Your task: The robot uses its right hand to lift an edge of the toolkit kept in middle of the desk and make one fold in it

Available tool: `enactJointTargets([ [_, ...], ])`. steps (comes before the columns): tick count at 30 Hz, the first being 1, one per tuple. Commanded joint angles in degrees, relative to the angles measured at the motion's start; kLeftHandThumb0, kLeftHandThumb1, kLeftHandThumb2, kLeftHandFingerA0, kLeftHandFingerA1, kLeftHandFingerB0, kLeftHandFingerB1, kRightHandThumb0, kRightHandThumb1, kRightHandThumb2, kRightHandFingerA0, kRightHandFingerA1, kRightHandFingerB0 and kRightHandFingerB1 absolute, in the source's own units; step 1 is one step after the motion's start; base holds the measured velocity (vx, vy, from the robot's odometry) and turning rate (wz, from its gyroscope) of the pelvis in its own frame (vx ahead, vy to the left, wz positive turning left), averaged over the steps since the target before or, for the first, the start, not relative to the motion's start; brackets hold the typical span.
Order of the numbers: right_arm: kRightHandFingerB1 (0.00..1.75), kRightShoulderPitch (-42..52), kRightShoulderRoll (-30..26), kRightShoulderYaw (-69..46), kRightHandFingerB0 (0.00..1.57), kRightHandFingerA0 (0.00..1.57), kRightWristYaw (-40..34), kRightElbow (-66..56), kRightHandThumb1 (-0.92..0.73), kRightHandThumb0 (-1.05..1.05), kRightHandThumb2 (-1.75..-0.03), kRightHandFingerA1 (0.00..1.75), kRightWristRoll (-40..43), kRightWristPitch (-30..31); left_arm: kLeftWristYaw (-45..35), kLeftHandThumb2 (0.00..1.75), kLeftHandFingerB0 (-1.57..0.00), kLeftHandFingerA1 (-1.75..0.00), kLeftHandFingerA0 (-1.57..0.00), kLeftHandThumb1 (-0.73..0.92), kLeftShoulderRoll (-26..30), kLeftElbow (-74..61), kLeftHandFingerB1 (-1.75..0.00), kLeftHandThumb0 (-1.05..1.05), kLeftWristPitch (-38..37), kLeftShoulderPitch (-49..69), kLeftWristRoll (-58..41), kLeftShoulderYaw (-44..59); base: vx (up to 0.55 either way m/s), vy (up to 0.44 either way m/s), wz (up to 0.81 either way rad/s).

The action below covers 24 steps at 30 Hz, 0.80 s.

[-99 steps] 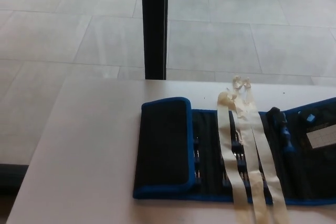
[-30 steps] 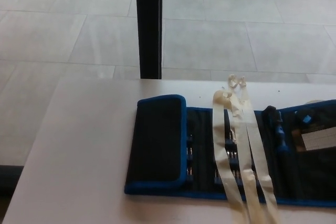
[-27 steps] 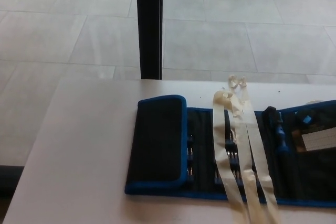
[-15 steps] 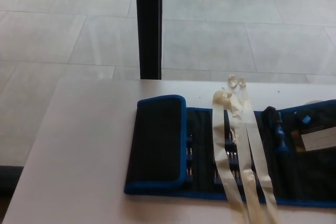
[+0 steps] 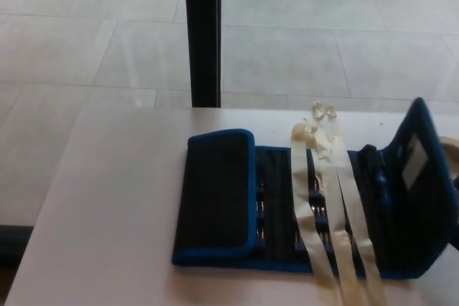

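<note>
We see the toolkit (image 5: pixel 315 209) mid-table, its right flap (image 5: pixel 423 177) raised; only the right robot hand shows, barely, so grip unknown. The flap may flop back, or snag the cream straps (image 5: pixel 326 198).

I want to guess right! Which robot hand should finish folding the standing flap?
Probably the right. The raised flap of the toolkit stands at the robot's right side, tilted inward over the tools. Only the right hand shows in the picture.
</note>
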Motion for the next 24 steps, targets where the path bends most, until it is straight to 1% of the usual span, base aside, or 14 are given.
enactJointTargets([
  [1,0.51,-0.73,3.14,0.03,0.21,0.36,-3.57,-6.75,-0.65,-0.60,-1.04,0.59,3.13,4.03,-0.63,0.58,-0.65,-0.77,-0.70,0.59,1.34,0.14,-0.57,-0.54,-1.47,0.80,-0.08,-0.99,0.00,0.000,0.07],
  [6,0.52,-0.33,4.96,2.89,0.22,0.36,-3.60,-12.95,-0.63,-0.58,-1.04,0.60,3.13,4.85,-0.44,0.58,-0.65,-0.83,-0.72,0.59,1.47,0.29,-0.58,-0.59,-0.63,0.59,-0.68,-1.16,0.00,0.000,0.05],
  [7,0.44,0.11,4.87,3.97,0.32,0.38,-3.32,-13.99,-0.81,-0.64,-0.65,0.49,2.46,4.65,-0.40,0.58,-0.63,-0.76,-0.68,0.60,1.53,0.22,-0.56,-0.59,-0.38,0.55,-0.59,-1.31,0.00,0.000,0.00],
  [9,0.44,0.38,4.83,4.41,0.32,0.38,-3.34,-14.51,-0.81,-0.64,-0.65,0.49,2.30,4.59,-0.39,0.58,-0.63,-0.76,-0.68,0.60,1.56,0.19,-0.56,-0.59,-0.30,0.55,-0.60,-1.41,0.00,0.000,0.00],
  [11,0.43,2.96,2.73,8.26,0.30,0.38,-1.70,-15.09,-0.82,-0.66,-0.65,0.48,-0.76,4.17,-0.19,0.58,-0.64,-0.73,-0.68,0.60,1.77,0.27,-0.56,-0.60,-0.64,0.52,-0.07,-2.10,0.00,0.000,0.00],
  [13,0.43,6.69,-2.97,17.39,0.29,0.38,1.99,-15.27,-0.87,-0.65,-0.66,0.50,-8.60,-1.51,-0.72,0.58,-0.59,-0.68,-0.65,0.62,1.77,-0.01,-0.53,-0.60,-0.94,0.85,-0.13,-2.39,0.00,0.000,0.00],
  [14,0.44,7.84,-4.21,19.47,0.27,0.35,2.89,-14.88,-0.87,-0.63,-0.65,0.50,-10.16,-3.23,-0.83,0.59,-0.61,-0.82,-0.71,0.62,2.01,0.03,-0.55,-0.60,-1.08,1.02,0.31,-2.88,0.00,0.000,0.00],
  [15,0.44,8.43,-5.76,21.53,0.26,0.33,4.02,-14.28,-0.89,-0.61,-0.65,0.50,-11.76,-4.92,-0.71,0.58,-0.63,-0.86,-0.74,0.61,1.97,0.02,-0.57,-0.60,-1.32,1.08,0.23,-2.84,0.00,0.000,0.00],
  [17,0.45,9.62,-11.76,30.18,0.30,0.36,6.38,-12.02,-0.90,-0.64,-0.66,0.50,-20.19,-12.01,-0.74,0.58,-0.64,-0.78,-0.71,0.61,1.93,0.18,-0.56,-0.58,-1.30,0.95,-0.07,-2.65,0.00,0.000,0.00],
  [19,0.45,9.35,-12.86,31.96,0.30,0.36,6.35,-11.17,-0.90,-0.64,-0.66,0.50,-21.56,-13.74,-0.64,0.58,-0.64,-0.78,-0.71,0.61,2.04,0.21,-0.56,-0.58,-1.28,0.73,0.00,-2.71,0.00,0.000,0.00],
  [20,0.44,8.97,-15.73,36.35,0.30,0.37,6.37,-9.94,-0.89,-0.67,-0.66,0.49,-25.68,-15.70,-0.50,0.58,-0.65,-0.86,-0.74,0.61,2.04,0.29,-0.58,-0.59,-1.33,0.50,-0.01,-2.68,0.00,0.000,0.00],
  [21,0.46,8.64,-20.11,44.40,0.37,0.42,5.39,-5.75,-0.89,-0.66,-0.66,0.52,-35.93,-24.96,-0.20,0.58,-0.65,-0.83,-0.73,0.60,2.03,0.19,-0.58,-0.57,-0.94,0.08,-0.12,-2.61,0.00,0.000,0.00],
  [23,0.43,6.40,-22.62,50.26,0.39,0.41,4.78,-2.52,-0.90,-0.72,-0.67,0.55,-40.79,-25.90,-0.26,0.58,-0.64,-0.89,-0.74,0.60,2.08,0.00,-0.59,-0.56,-0.77,-0.02,-0.15,-2.62,0.00,0.000,0.00],
  [24,0.44,4.08,-23.73,55.32,0.30,0.34,5.24,-0.14,-0.83,-0.74,-0.69,0.64,-44.40,-25.73,-0.33,0.58,-0.62,-0.76,-0.69,0.61,2.23,0.16,-0.57,-0.58,-1.15,0.00,0.44,-3.14,0.00,0.000,0.00],
])
